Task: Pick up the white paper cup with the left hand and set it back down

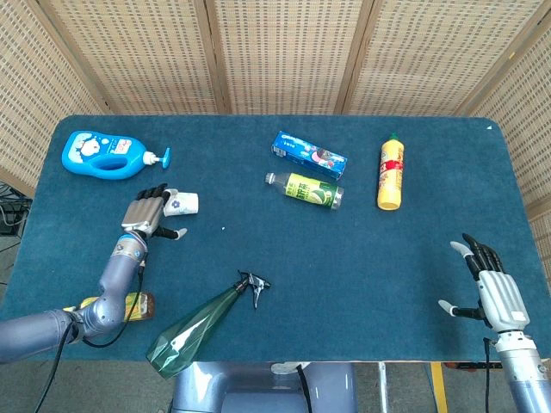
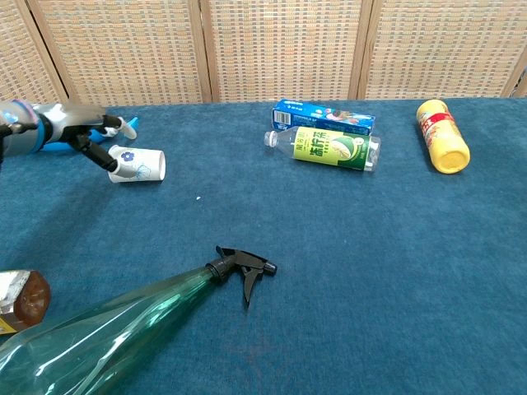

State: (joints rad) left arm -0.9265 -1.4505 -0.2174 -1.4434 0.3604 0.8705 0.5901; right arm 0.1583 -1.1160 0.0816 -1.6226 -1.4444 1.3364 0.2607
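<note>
Cup handling: I judge the white paper cup (image 1: 182, 204) very light and thin-walled, so it should crush if I squeeze hard and roll if I nudge it. It looks empty, as far as I can tell.
Where I'd take hold: around the middle of the side wall, thumb on one side and fingers opposite, with gentle pressure. The open rim looks the weakest part, so I'd keep off it.
Cup looks: white, small, tapered, with a little blue flower-like print on the side; it lies on its side in both views, mouth pointing toward the robot's left.
Cup place: on the blue bench (image 1: 362, 258), at the robot's left, in front of the blue pump bottle (image 1: 108, 154) and well apart from the green spray bottle (image 1: 200, 326).
Left hand: my left hand (image 1: 148, 212) sits just beside the cup's mouth end, fingers spread and extended. In the chest view the fingertips (image 2: 111, 164) look to be at the cup's mouth, but I see no grip; I read it as holding nothing.
Right hand: my right hand (image 1: 492, 288) hovers near the bench's right front corner, fingers apart, nothing in it.
Stage, my guess: the cup is down on the bench; since it lies tipped over, I can't call it neatly set.
</note>
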